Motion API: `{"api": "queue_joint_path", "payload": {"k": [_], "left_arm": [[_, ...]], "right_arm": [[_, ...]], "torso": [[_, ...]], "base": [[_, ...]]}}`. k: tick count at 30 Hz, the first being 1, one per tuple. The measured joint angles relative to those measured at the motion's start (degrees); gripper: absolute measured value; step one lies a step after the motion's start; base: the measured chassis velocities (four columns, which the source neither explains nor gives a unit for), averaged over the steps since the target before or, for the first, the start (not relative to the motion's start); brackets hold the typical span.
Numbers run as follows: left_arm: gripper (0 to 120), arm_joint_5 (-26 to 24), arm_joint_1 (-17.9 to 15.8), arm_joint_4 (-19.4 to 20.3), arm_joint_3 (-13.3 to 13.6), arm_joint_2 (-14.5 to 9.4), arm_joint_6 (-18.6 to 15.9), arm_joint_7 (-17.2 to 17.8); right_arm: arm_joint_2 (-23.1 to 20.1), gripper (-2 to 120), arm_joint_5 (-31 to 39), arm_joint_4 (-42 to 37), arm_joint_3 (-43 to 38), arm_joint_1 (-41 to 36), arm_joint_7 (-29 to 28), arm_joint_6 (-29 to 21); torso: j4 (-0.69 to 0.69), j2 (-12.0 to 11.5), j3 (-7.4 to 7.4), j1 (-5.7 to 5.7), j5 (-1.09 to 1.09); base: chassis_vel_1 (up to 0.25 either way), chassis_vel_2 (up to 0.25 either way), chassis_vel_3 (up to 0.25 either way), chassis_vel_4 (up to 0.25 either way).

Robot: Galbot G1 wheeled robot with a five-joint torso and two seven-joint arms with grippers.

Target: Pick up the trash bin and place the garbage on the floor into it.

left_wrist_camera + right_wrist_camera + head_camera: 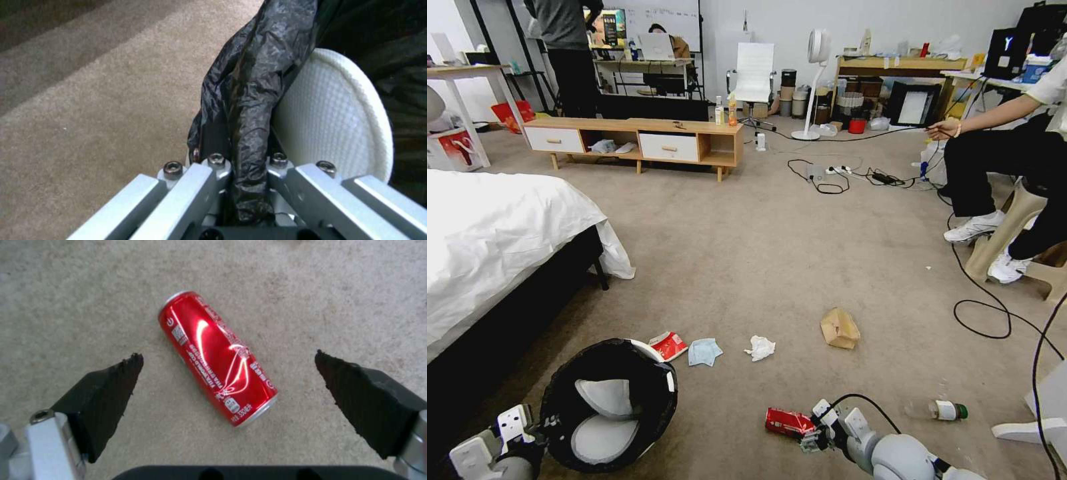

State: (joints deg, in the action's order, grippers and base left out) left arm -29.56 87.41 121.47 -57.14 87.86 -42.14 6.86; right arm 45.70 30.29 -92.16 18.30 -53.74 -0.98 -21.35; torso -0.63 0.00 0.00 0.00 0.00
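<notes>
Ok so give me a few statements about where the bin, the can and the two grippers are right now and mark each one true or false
1. The left gripper is clamped on the trash bin at its bag-lined rim. True.
2. The right gripper is shut on the red soda can. False: its jaws are wide open on either side of the can, which lies on the floor.
3. The can stands upright. False: it lies on its side.
4. The white tissue wad lies between the face mask and the brown paper bag. True.
</notes>
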Motion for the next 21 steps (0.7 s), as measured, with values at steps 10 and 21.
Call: {"api": "queue_joint_path", "payload": {"k": [10, 21], "left_arm": [[2, 0.03, 0.20, -0.08, -0.59, -0.08, 0.00, -0.12], [2, 0.09, 0.60, -0.10, -0.74, -0.08, 0.00, -0.16]], "right_arm": [[2.20, 99, -1.03, 5.33, 1.76, 1.94, 1.27, 1.99], [4.28, 99, -1.98, 9.73, 3.39, 3.64, 2.09, 3.85]], "torso": [[0.00, 0.00, 0.00, 0.00, 0.00], [0.00, 0.00, 0.00, 0.00, 0.00]], "base": [[0.000, 0.000, 0.000, 0.000], [0.000, 0.000, 0.000, 0.000]]}}
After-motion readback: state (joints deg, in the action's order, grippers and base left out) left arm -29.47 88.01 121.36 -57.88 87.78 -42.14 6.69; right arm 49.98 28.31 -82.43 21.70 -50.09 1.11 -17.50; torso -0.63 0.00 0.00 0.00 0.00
